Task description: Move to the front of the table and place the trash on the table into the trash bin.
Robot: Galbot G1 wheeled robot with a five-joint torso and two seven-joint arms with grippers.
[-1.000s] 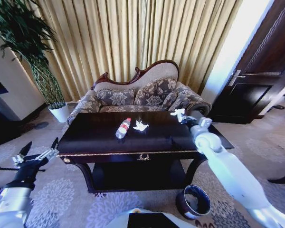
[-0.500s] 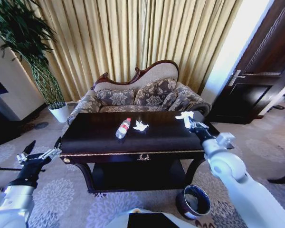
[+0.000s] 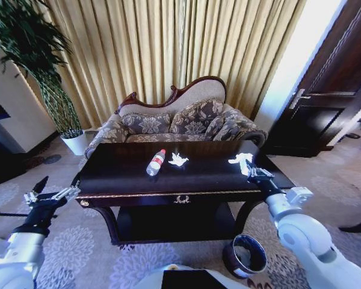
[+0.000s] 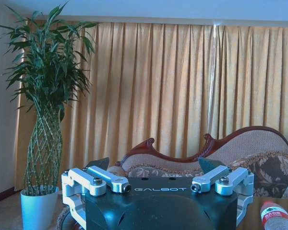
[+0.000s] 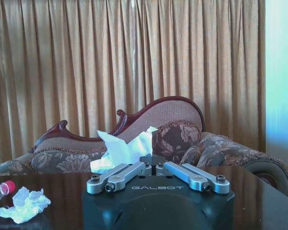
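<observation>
Your widest thing here is the table [image 3: 132, 174], dark and glossy, standing square in front of you with the sofa [image 3: 174, 117] behind it. Its polished top will let light things slide, so expect no grip from the surface itself.

Next down in size, the trash bin [image 3: 246, 256] sits on the carpet by the table's right front leg, mouth open and upward, below your right arm.

Your right hand [image 3: 248, 165] is over the right end of the table, fingers closed together on a white paper wad [image 3: 240, 159]; in the right wrist view the crumpled sheet [image 5: 122, 148] sticks up from between the pinched fingers. It looks weightless and soft, so a firm pinch through the bulk is enough, but a loose corner could tear or slip free.

Your left hand [image 3: 48, 195] is off the table's left front corner, well apart from the trash, fingers spread wide and holding nothing.

The bottle [image 3: 156, 162] lies on its side near the middle of the table, red cap pointing toward the sofa. It seems light, thin-walled and apt to roll; take it across the labelled belly, not the cap.

Just beside it to the right lies a second paper wad [image 3: 178, 159], loose and crushable; pinch it from above at its thickest fold.
</observation>
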